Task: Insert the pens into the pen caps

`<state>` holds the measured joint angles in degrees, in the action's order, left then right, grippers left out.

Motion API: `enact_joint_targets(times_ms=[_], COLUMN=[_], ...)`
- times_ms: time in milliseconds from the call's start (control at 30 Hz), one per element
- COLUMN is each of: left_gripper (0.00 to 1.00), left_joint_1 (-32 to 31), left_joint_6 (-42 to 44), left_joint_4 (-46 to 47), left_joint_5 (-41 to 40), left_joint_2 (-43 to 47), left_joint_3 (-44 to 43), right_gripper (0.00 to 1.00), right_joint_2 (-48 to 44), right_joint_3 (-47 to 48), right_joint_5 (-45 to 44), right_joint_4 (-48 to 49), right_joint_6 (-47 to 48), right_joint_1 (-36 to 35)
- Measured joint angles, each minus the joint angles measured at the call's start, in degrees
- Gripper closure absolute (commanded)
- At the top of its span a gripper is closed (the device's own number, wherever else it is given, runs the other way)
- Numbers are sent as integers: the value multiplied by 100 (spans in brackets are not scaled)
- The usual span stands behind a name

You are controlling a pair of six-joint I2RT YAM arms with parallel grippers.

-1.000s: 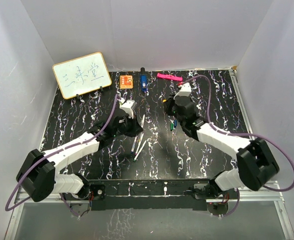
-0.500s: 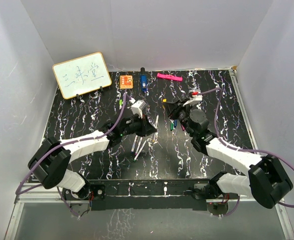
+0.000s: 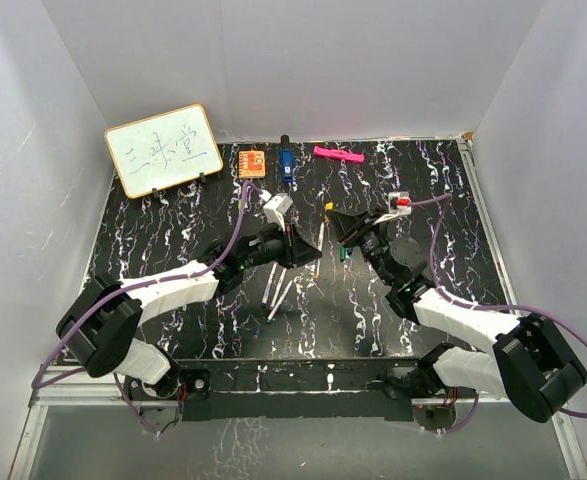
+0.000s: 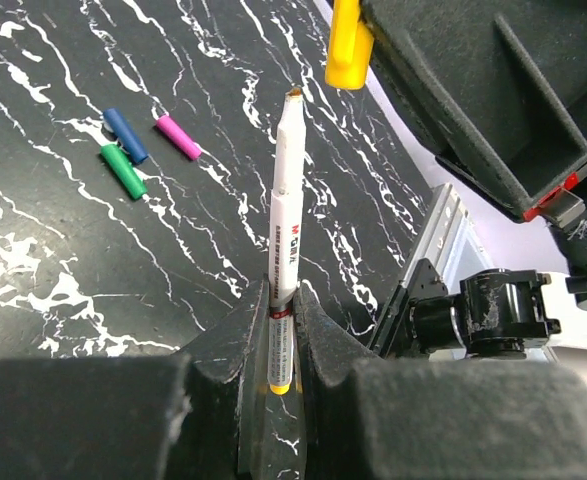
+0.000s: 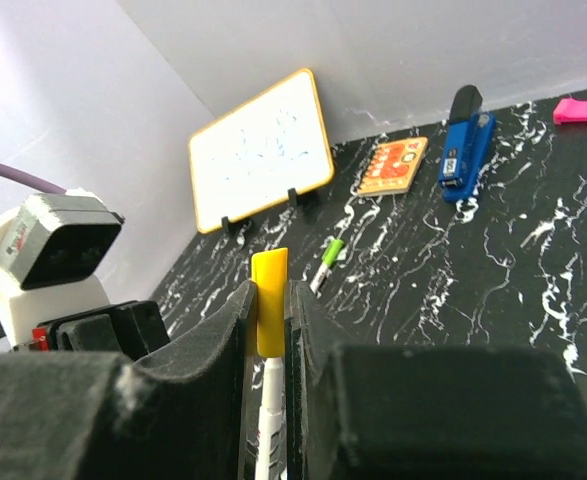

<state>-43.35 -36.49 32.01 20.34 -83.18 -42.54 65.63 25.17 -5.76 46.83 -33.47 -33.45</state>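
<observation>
STEP: capping — left gripper (image 4: 281, 302) clamped on pen (image 4: 287, 200), right gripper (image 5: 269, 288) pinching yellow cap (image 5: 269, 312) | STATE: tip just beside cap, upper centre of left wrist view | NEXT: line up axes — push home

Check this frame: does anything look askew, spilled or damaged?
Nothing spilled or damaged. The pen in the left gripper points just beside the yellow cap in the right gripper, not yet lined up.

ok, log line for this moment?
step: pre-insert | left pincer: shut on pen | right pincer: shut on yellow cap | pen tip near cap, not inserted | loose: green cap, blue cap, pink cap
</observation>
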Motion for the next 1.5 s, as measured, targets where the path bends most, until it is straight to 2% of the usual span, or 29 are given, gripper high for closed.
enact_joint_targets(times_ms=[333,1500], left_gripper=[100,100], left_joint_1=[-2,-33], left_joint_6=[-144,-52], left_joint_4=[210,227], left_joint_5=[190,234], left_joint_2=[-98,37], left_joint_3=[0,-9], right_gripper=[100,100], right_joint_2=[131,236], right_joint_3=[-70,-70], right_joint_5=[15,-28], right_joint_4=[643,704], right_joint_6=[-140,-118], right_joint_1=[0,0])
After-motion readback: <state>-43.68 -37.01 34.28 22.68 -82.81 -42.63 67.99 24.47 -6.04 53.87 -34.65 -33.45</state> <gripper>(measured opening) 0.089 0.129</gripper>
